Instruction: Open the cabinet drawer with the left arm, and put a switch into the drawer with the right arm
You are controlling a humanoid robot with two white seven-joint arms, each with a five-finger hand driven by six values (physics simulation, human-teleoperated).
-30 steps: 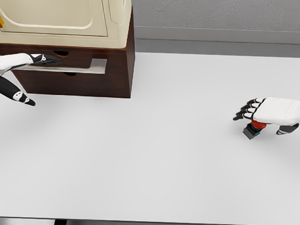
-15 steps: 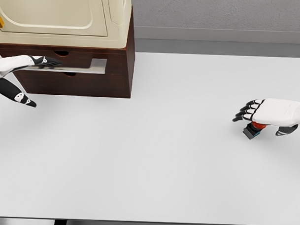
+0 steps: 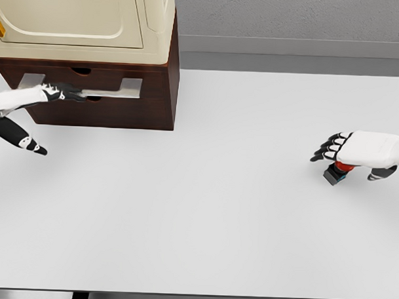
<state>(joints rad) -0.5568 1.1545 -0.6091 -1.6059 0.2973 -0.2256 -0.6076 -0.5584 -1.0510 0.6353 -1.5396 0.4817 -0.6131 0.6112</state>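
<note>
A dark wooden cabinet stands at the table's back left, and a silver handle bar runs across its drawer front. My left hand reaches in from the left edge. Its fingers lie stretched along the handle bar and its thumb hangs spread well below. The drawer looks closed. At the right, the switch, a red button on a black base, stands on the white table. My right hand hovers flat just over it with fingers extended, hiding part of the button; no grasp shows.
A cream appliance sits on top of the cabinet. The white table stretches wide between cabinet and switch. A grey wall runs behind its far edge.
My left hand has sunk a little, its fingertips moving from the handle's top down onto the bar and its thumb dropping lower. The right hand and the switch have barely shifted.
</note>
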